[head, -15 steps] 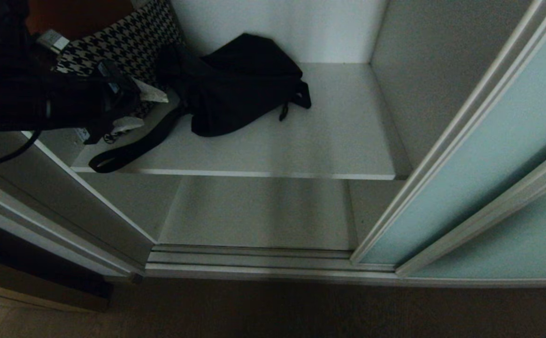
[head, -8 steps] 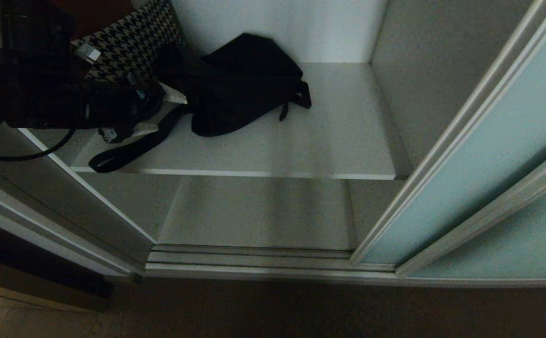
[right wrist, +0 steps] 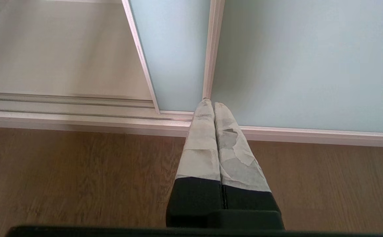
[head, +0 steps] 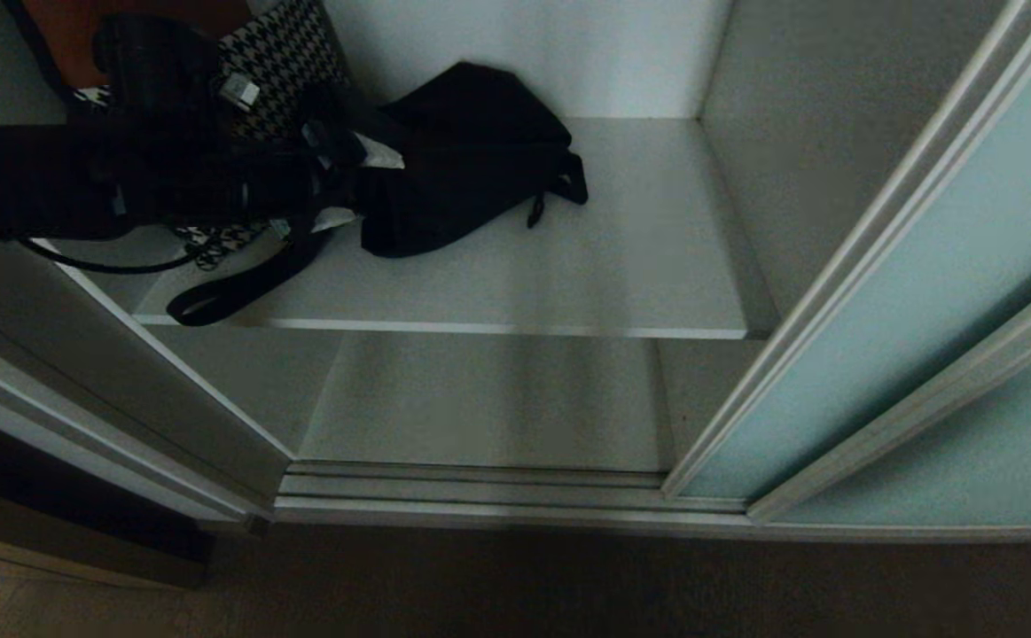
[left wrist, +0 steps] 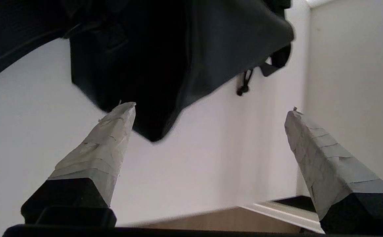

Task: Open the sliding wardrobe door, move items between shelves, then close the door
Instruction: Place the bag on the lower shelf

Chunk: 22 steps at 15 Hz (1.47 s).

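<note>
Left gripper [head: 351, 190] gaping at the black bag [head: 462, 168]

I fear my fingers only shove the soft bag along the shelf [head: 568, 275].

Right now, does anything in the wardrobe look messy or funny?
Yes. The black bag lies slumped on the shelf, and its broad strap trails to the shelf's front edge. The left gripper, open, is beside the bag.
</note>
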Tool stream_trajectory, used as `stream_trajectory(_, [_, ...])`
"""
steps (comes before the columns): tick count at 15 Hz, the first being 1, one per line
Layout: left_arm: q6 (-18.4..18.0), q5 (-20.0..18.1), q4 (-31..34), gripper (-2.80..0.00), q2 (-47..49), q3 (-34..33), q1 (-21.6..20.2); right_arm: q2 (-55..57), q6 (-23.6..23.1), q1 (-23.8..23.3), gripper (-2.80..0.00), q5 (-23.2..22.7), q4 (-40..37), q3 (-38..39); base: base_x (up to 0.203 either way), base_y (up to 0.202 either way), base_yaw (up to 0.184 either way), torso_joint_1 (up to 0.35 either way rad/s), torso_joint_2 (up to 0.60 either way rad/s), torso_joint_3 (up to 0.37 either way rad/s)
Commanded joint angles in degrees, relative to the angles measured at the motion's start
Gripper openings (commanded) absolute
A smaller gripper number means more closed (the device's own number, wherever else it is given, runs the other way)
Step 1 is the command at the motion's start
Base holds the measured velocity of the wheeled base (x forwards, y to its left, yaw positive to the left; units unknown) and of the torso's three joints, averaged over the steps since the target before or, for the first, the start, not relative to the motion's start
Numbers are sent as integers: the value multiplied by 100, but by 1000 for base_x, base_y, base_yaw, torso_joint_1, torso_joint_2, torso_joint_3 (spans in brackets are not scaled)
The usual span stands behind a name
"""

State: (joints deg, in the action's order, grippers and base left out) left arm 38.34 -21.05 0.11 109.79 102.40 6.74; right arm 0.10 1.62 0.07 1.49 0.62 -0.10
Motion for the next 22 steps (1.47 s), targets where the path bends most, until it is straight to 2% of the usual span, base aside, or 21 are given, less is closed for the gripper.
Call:
stream_trajectory(1, [21,-30,6,0,347,227,2,8,5,1,-280,9,-1,1,0,0,0,0,0,0])
stream_trajectory(5, [8,-42,-42,0,968,845,8,8,5,1,-280,1,-1,1,0,0,0,0,0,0])
stream_trajectory(8, [21,-166,-865,0,1246,877,74,8,5,1,-280,1,7,1,0,0,0,0,0,0])
stream_trajectory(11, [-7,-507,-1182,0,1419,878,166,8,5,1,-280,1,-1,1,0,0,0,0,0,0])
stream_trajectory(15, [-27,-539,-1816,0,1722,901,249,8,5,1,-280,1,8,1,0,0,0,0,0,0])
stream_trajectory(18, [-46,-534,-2653,0,1999,921,249,8,5,1,-280,1,-1,1,0,0,0,0,0,0])
stream_trajectory(21, [-72,-574,-2822,0,2046,914,249,1,5,1,-280,1,-1,1,0,0,0,0,0,0])
stream_trajectory(22, [-46,-584,-2815,-15,2052,922,249,8,5,1,-280,1,-1,1,0,0,0,0,0,0])
